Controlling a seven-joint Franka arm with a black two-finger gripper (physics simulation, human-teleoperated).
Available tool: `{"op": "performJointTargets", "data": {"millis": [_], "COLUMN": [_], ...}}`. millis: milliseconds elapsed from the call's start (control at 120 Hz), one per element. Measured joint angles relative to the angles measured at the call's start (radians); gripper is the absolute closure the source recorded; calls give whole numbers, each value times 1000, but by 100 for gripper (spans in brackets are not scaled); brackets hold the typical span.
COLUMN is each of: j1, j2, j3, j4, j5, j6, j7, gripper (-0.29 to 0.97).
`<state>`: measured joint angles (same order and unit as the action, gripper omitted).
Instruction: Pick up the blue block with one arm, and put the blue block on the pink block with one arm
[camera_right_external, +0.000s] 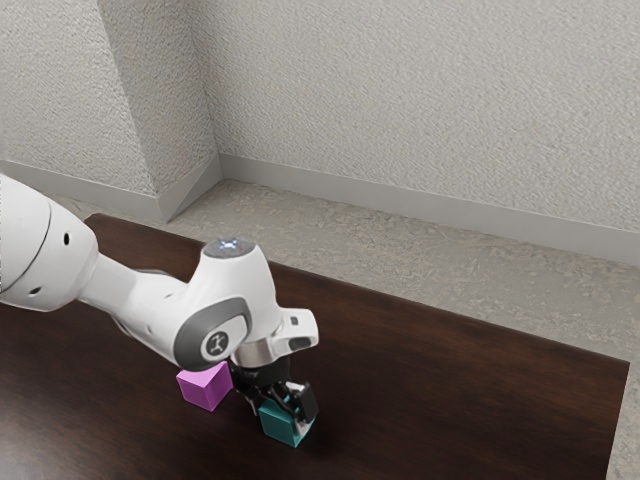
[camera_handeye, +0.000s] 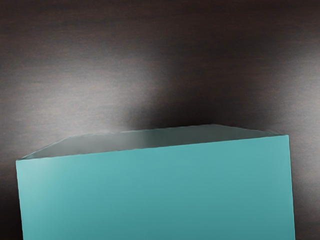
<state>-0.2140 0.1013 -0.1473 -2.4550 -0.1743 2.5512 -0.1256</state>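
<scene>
Pale, rough-textured walls (camera_right_external: 400, 100) meet in a corner behind the scene, with a light skirting board running along a speckled grey floor (camera_right_external: 420, 250). Standing on that floor is a dark brown wooden table (camera_right_external: 450, 380), its grain running in long streaks.

From the exterior view's left, the white arm (camera_right_external: 130, 290) reaches in low over the table top. Its rounded wrist joint bends downward, so that the hand points at the wood. At the end sits the black gripper (camera_right_external: 285, 402), lowered almost to the surface.

The fingers (camera_right_external: 307, 402) stand a block's width apart and are at the blue block (camera_right_external: 287, 430), but do not grip it yet. This block is more blue-green than pure blue. It sits directly under the hand, and its lower edge seems to rest on the table. From the hand's own camera the blue block (camera_handeye: 155, 190) looms close beneath the fingers, one flat side and a sliver of its top face showing. The dark table (camera_handeye: 160, 60) stretches beyond it, with a soft shadow just past the block.

The pink block (camera_right_external: 203, 386) rests on the table just beside the fingers, toward the exterior view's left and partly tucked under the wrist joint. A narrow gap separates it from the blue block.
</scene>
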Motion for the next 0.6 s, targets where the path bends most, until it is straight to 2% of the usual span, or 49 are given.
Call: {"op": "performJointTargets", "data": {"millis": [600], "j1": [4], "j2": [57], "j3": [-1], "j4": [40], "j5": [4], "j6": [24], "j7": [-8], "gripper": [0]}}
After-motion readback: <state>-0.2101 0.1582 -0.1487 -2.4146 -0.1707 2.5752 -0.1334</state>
